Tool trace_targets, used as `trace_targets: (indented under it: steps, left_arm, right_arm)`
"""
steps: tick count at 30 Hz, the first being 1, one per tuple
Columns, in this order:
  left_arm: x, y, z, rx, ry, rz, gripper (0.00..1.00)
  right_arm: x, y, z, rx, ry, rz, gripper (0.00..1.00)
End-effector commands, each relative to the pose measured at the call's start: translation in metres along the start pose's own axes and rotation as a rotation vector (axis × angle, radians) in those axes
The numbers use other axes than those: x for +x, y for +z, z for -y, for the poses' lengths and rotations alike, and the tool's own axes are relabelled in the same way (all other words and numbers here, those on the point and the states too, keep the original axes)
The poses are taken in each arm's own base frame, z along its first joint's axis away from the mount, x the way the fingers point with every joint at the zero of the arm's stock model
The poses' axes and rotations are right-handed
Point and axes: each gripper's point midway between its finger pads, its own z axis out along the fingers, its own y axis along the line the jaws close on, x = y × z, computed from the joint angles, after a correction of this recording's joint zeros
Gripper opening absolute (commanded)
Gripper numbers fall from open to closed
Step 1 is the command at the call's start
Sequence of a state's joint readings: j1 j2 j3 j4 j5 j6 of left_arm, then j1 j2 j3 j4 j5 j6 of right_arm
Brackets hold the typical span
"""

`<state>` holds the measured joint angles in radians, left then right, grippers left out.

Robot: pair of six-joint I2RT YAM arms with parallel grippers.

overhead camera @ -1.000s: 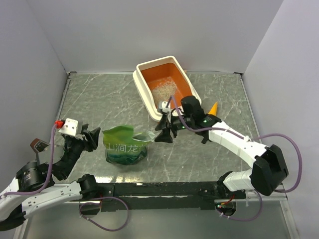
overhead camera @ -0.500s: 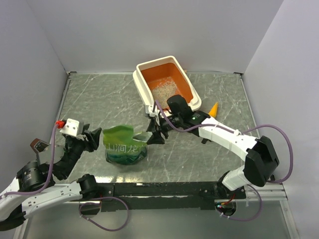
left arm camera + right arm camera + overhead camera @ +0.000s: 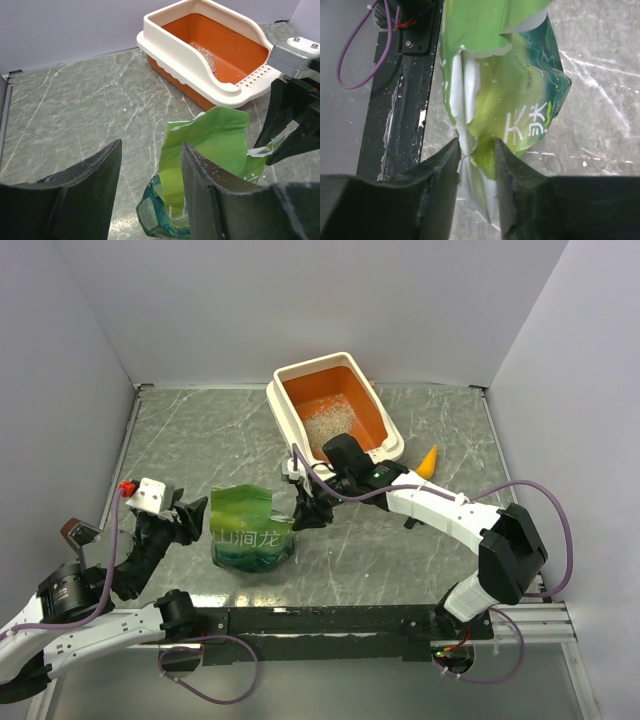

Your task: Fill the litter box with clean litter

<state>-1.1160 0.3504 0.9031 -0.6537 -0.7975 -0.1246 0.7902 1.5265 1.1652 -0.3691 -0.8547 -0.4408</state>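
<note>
The litter box [image 3: 288,415] sits at the far middle of the table [image 3: 180,440]. Its orange floor carries only a thin patch of clean litter [image 3: 328,423]. Nearer and to the left stands the green bag [image 3: 250,535], top torn open, its contents hidden. The right gripper [image 3: 476,147] has its jaws either side of the bag's torn right edge, but whether they pinch it cannot be told. The left gripper [image 3: 151,150] hovers left of the bag, jaws apart and empty.
</note>
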Motion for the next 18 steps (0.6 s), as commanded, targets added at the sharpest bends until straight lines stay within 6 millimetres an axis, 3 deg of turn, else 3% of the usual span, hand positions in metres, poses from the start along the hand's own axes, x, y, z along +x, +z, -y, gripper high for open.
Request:
trace_targets:
  steps: [1,3,11,18]
  left_arm:
    - [-0.004,0.004,0.007,0.020,-0.004,0.013,0.55]
    - [-0.003,0.006,0.009,0.023,0.002,0.009,0.55]
    - [-0.003,0.013,0.029,0.084,0.005,0.010,0.52]
    - [0.013,0.036,0.081,0.227,0.008,-0.033,0.52]
  right_arm:
    - [-0.015,-0.002,-0.004,0.004,-0.054,0.010,0.24]
    - [-0.013,-0.004,0.002,0.043,-0.044,-0.005,0.00]
    - [-0.009,-0.030,-0.002,0.127,0.000,-0.053,0.00]
    - [-0.002,-0.083,-0.023,0.229,0.039,0.014,0.00]
